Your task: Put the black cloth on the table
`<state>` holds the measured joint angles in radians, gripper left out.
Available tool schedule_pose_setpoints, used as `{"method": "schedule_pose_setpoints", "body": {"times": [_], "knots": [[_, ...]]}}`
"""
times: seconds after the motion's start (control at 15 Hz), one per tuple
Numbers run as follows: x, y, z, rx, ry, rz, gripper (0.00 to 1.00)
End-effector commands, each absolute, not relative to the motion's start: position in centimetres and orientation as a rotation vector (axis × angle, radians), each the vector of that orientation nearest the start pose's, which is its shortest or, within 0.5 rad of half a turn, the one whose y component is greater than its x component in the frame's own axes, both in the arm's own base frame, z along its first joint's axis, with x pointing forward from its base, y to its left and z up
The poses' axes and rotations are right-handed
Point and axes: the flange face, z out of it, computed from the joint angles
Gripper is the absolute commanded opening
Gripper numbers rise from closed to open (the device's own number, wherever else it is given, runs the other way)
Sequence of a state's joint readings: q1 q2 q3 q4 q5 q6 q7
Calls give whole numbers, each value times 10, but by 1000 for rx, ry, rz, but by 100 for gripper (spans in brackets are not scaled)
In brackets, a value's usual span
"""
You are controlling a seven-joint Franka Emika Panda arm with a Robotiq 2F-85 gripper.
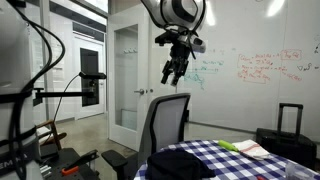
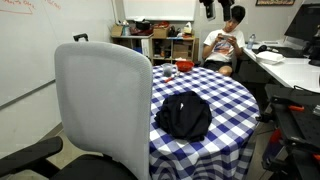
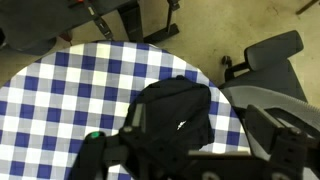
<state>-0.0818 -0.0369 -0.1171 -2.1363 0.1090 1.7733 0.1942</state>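
The black cloth (image 2: 185, 115) lies crumpled on the table (image 2: 225, 95), which has a blue-and-white checkered tablecloth, near the edge next to the chair. The cloth also shows in the wrist view (image 3: 175, 105) and as a dark heap in an exterior view (image 1: 185, 168). My gripper (image 1: 172, 70) hangs high above the table, well clear of the cloth. In the wrist view the gripper (image 3: 185, 150) is open and empty, with the cloth far below between its fingers. In an exterior view only the gripper's tip (image 2: 212, 8) shows at the top edge.
A grey office chair (image 2: 100, 100) stands close against the table beside the cloth and also shows in the wrist view (image 3: 265, 60). A red bowl (image 2: 169, 71) and papers (image 1: 245, 148) lie on the table. A person (image 2: 225, 45) sits behind. A black suitcase (image 1: 288, 128) stands at the wall.
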Motion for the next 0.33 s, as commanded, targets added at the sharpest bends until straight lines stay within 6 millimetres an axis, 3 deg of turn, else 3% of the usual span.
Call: {"method": "schedule_pose_setpoints", "body": {"times": [0.0,0.07,0.27], "knots": [[489,-68,434,-3011,365,522,100],[486,-79,418,-2966,500,509,100],[487,-76,421,-2971,487,507,100]]}}
